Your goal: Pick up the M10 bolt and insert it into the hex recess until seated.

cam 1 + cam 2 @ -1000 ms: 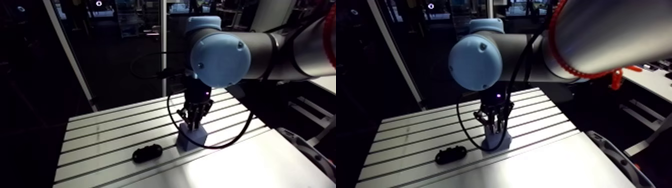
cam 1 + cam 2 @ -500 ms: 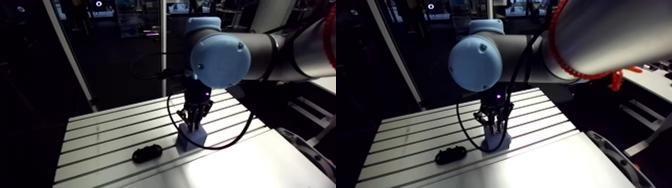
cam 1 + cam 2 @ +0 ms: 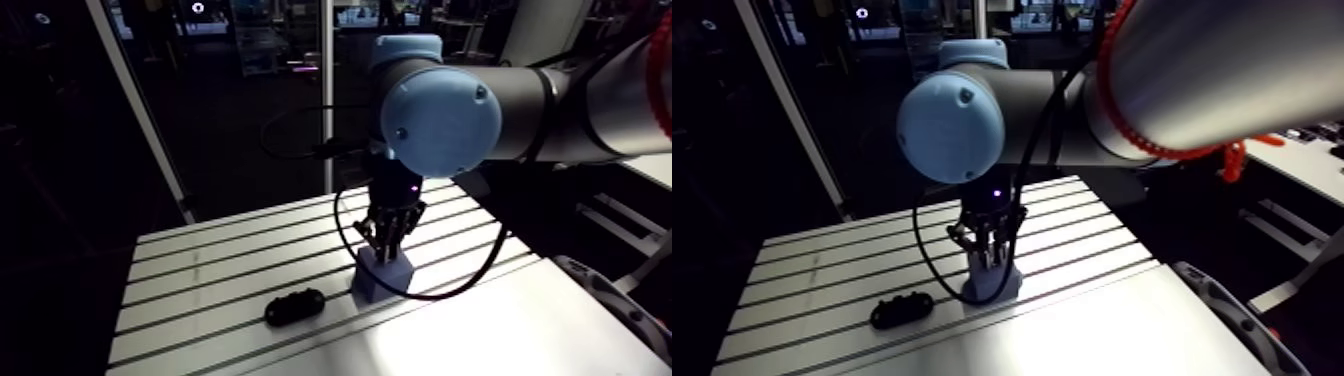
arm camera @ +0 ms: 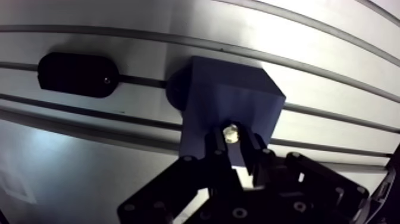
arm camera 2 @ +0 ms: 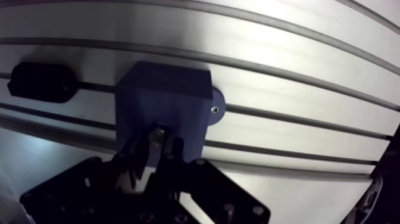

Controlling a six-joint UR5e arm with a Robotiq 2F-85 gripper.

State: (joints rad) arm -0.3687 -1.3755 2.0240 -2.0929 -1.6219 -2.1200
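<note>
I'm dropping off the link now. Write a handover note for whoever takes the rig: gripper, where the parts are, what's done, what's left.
Gripper: jaws shut on the M10 bolt, right over the top of the blue block.
The blue block stands on the slotted table. A black oblong part lies beside it, apart.
Done: bolt picked up and brought to the block.
Left: the hex recess is hidden under the jaws, so seating is unconfirmed. Press down until seated, then release.
</note>
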